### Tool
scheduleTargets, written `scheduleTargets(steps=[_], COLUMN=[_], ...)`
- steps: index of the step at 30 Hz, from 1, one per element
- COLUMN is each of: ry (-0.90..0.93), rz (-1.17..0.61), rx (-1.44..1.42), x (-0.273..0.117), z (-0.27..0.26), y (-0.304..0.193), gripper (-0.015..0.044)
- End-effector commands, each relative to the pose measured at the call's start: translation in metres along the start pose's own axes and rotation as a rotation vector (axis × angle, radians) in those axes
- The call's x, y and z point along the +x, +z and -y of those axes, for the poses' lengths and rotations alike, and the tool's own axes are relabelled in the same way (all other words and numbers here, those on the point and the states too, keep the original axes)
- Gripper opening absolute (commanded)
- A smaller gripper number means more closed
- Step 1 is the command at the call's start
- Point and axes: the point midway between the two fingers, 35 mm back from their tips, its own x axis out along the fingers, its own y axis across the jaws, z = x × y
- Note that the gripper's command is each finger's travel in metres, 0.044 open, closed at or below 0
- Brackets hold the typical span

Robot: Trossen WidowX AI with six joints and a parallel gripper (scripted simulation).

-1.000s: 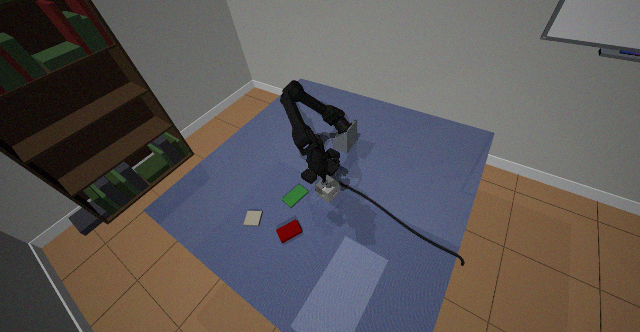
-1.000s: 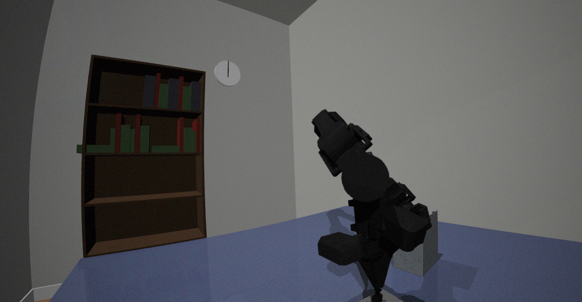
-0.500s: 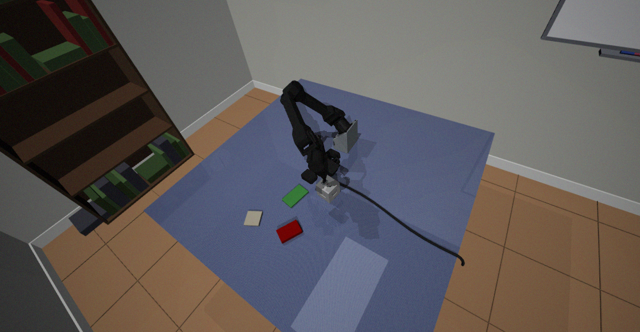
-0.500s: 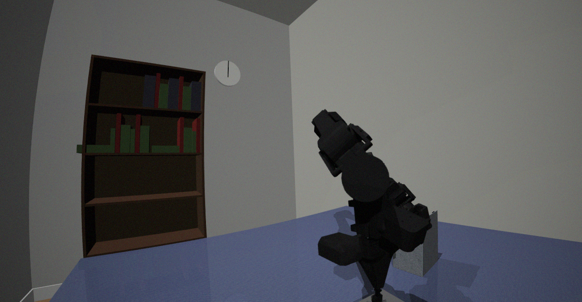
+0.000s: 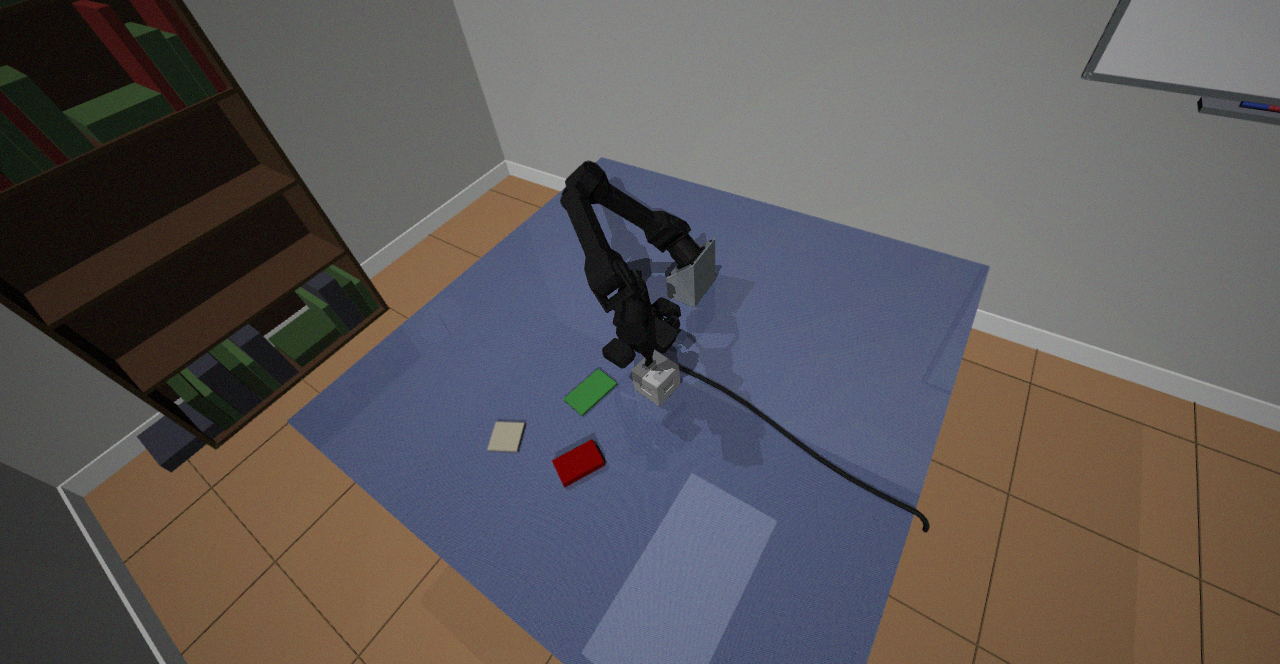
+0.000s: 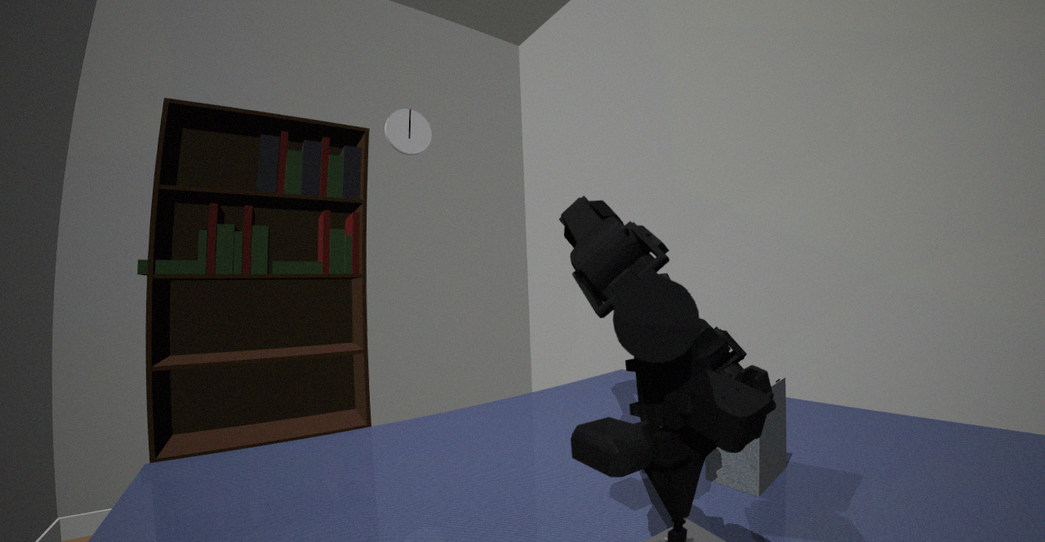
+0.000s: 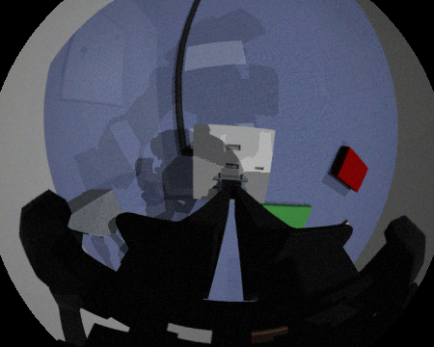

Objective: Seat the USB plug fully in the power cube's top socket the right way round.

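A blue bench (image 5: 805,338) is set in a grey-walled room with a bookcase (image 6: 255,276). The USB plug (image 7: 230,173) is held upright over the power cube (image 7: 243,157), pinched by the narrow end effector (image 7: 231,181).

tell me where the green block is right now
In the top view the green block lies flat on the blue table, just left of the power cube, with the red block nearer the camera.
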Motion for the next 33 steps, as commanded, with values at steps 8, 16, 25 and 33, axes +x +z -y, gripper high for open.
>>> scheduleTargets(steps=[8, 16, 25, 33], ry=[0.001, 0.001, 0.0, 0.0], rz=[-0.007, -0.007, 0.0, 0.0], rx=[-0.005, -0.005, 0.0, 0.0], x=[0.0028, 0.0028, 0.0001, 0.0001], z=[0.0, 0.0, 0.0, 0.0], y=[-0.0009, -0.0009, 0.0, 0.0], gripper=[0.0, 0.0, 0.0095, 0.0095])
